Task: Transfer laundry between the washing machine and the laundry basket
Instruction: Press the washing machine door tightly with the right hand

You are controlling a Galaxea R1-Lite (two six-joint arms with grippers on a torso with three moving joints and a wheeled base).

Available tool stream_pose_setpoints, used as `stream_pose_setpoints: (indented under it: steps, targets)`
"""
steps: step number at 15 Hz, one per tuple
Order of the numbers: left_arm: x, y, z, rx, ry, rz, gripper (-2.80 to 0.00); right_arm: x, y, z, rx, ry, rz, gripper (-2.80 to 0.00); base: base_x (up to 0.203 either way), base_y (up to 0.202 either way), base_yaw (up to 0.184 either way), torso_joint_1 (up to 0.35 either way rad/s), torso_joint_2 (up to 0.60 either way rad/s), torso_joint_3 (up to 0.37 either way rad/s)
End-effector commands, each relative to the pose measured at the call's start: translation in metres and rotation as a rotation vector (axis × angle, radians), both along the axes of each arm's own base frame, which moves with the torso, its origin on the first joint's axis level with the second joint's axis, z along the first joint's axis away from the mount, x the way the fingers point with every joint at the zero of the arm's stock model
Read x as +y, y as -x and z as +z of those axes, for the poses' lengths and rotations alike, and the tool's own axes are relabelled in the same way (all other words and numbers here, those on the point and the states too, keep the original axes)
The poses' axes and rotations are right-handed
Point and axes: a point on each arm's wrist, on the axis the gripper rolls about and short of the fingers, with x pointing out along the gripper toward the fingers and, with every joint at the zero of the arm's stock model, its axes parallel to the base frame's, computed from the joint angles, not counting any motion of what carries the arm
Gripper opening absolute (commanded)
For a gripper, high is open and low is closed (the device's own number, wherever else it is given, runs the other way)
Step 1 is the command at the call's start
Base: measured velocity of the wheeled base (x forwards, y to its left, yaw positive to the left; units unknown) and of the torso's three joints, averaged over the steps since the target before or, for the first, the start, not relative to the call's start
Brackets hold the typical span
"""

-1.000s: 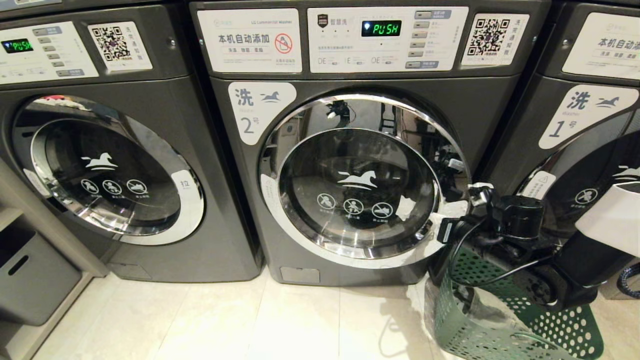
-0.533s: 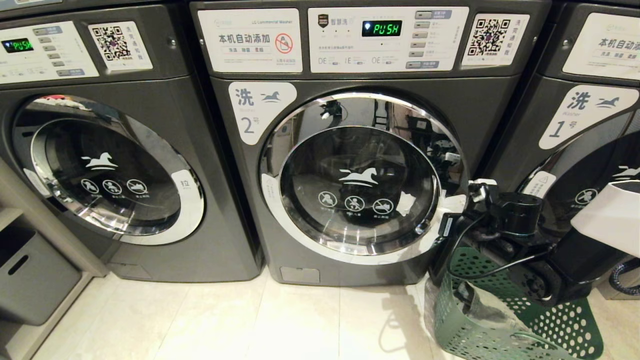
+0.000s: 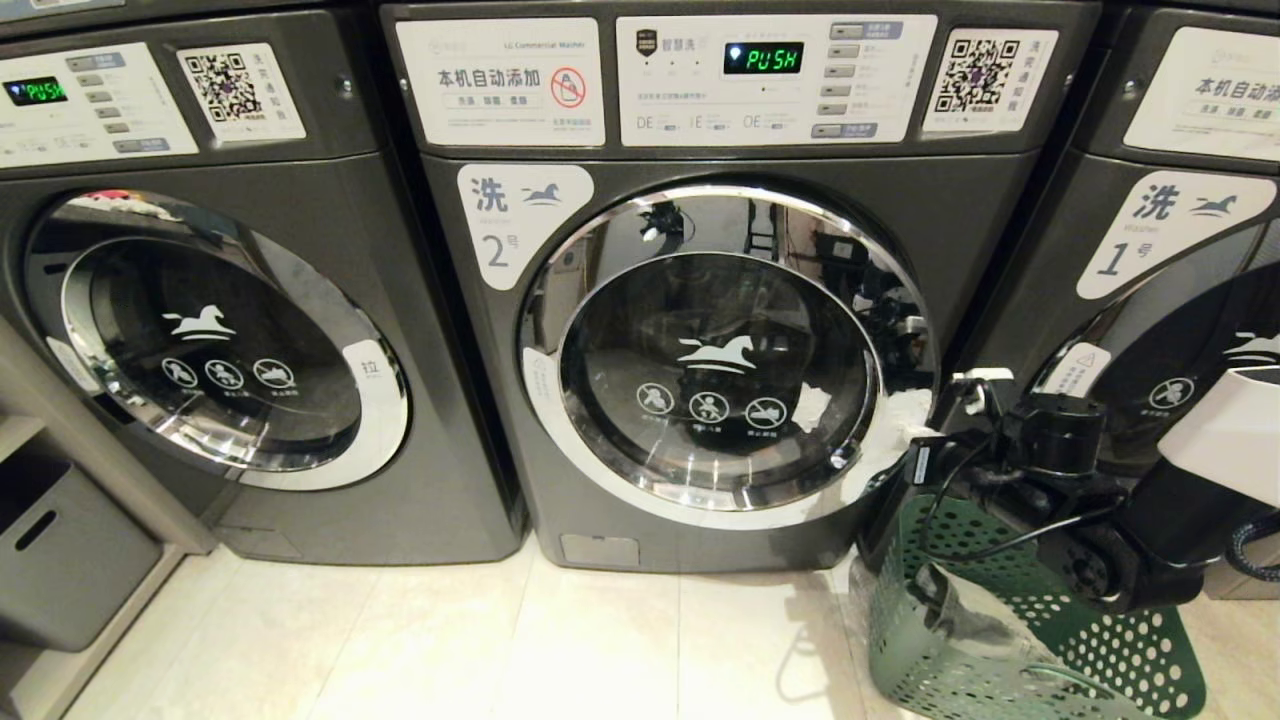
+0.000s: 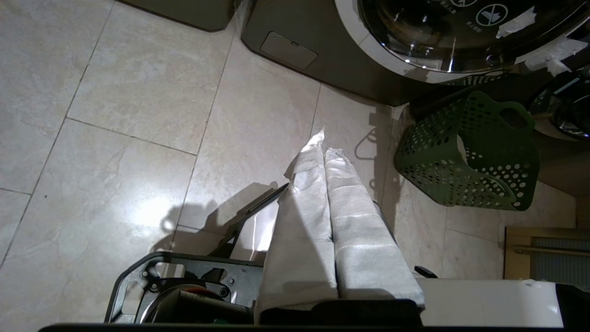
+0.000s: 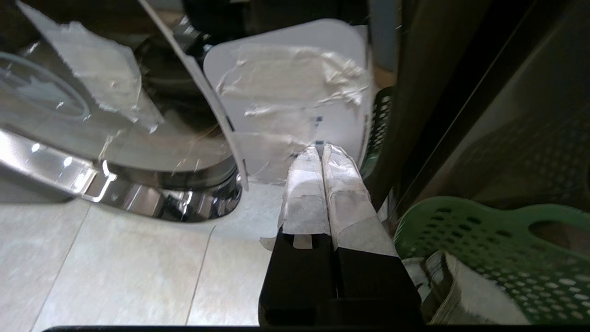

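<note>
Washing machine (image 3: 720,300): middle unit, far centre; door (image 3: 715,355) slightly ajar, drum contents not discernible.
Laundry basket (image 3: 1010,640): green, near right on floor; pale laundry (image 3: 960,610) inside.
Right gripper (image 5: 321,152): fingers together, empty, tips at the door's taped right-edge tab (image 5: 295,92).
Left gripper (image 4: 322,152): fingers together, empty, over near floor.
Procedure: press the tab squarely; push inward along the hinge arc until shut, clearing the basket.

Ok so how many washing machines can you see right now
3, side by side: one on the left, washer number 2 in the middle, and washer number 1 cut off at the right edge. More may stand out of view.
</note>
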Motion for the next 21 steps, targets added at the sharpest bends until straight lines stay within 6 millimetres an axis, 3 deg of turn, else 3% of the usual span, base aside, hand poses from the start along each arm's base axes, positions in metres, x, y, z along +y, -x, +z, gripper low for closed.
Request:
stream_pose_setpoints:
  steps: [1,5,11,21]
  targets:
    - [0.0,0.0,-0.001,0.009,0.002,-0.001,-2.8,-0.001,-0.006,0.003,-0.025,-0.004,-0.006,-2.8,0.0,0.0,0.0,0.0,0.0,0.0]
    - [0.0,0.0,-0.004,0.013,0.001,-0.001,-2.8,0.001,-0.013,0.005,-0.047,-0.009,0.004,-2.8,0.0,0.0,0.0,0.0,0.0,0.0]
    - [0.001,0.007,-0.004,-0.013,0.005,0.009,-2.8,0.004,-0.041,0.014,-0.133,-0.063,0.073,-2.8,0.0,0.0,0.0,0.0,0.0,0.0]
    - [-0.001,0.009,-0.005,-0.011,0.005,0.054,-2.8,0.007,-0.073,0.005,-0.191,-0.076,0.077,-2.8,0.0,0.0,0.0,0.0,0.0,0.0]
